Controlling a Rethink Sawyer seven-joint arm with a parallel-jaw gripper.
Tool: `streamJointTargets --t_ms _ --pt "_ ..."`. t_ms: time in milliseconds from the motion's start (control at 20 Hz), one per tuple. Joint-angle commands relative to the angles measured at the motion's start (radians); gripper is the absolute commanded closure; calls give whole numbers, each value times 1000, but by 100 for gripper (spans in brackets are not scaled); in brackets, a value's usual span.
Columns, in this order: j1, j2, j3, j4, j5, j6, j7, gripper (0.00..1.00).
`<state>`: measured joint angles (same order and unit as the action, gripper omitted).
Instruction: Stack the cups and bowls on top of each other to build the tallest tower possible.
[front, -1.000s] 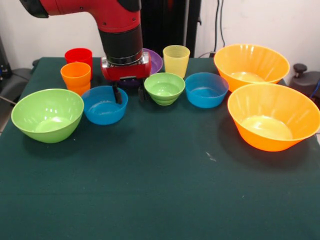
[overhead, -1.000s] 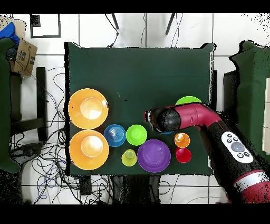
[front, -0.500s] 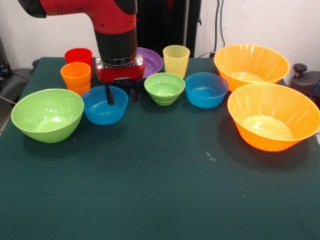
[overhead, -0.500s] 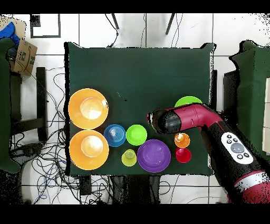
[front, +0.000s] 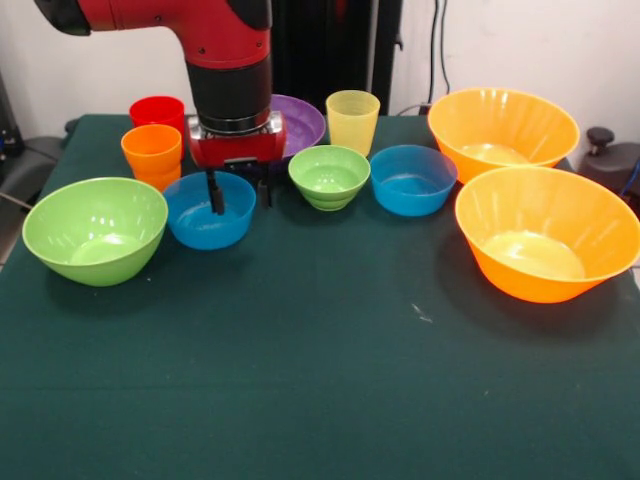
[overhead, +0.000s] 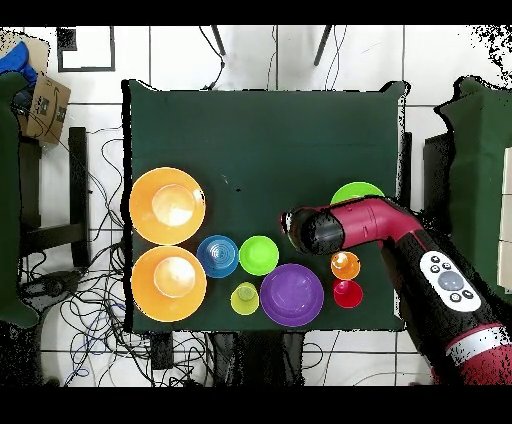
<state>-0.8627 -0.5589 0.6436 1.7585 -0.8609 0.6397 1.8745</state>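
While nothing is stacked yet, the spread gripper (front: 238, 192) straddles the right rim of the left small glossy blue plastic bowl (front: 208, 210).

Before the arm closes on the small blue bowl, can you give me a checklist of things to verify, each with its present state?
1. Gripper open: ok, the two fingers stand apart.
2. Fingers straddle the rim of the small blue glossy plastic bowl: ok, one finger is inside, the other outside.
3. Depth of the fingers along the wall: cannot tell.
4. Small green glossy bowl apart from the outer finger: ok.
5. Orange translucent cup clear of the gripper: ok.
6. Tower begun: not ok, nothing is stacked.
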Motion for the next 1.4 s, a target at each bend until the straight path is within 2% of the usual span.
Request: streamJointTargets --t_ms 50,500,850,1100,1400 --pt "1 22 -16 69 -93 -127 -96 0" --pt "21 33 -79 96 -134 -244 -22 0" --pt "37 52 -113 100 -140 -308 9 0" --pt "93 37 -190 88 -145 -324 65 0" --pt "106 34 -261 109 -126 -353 80 0"
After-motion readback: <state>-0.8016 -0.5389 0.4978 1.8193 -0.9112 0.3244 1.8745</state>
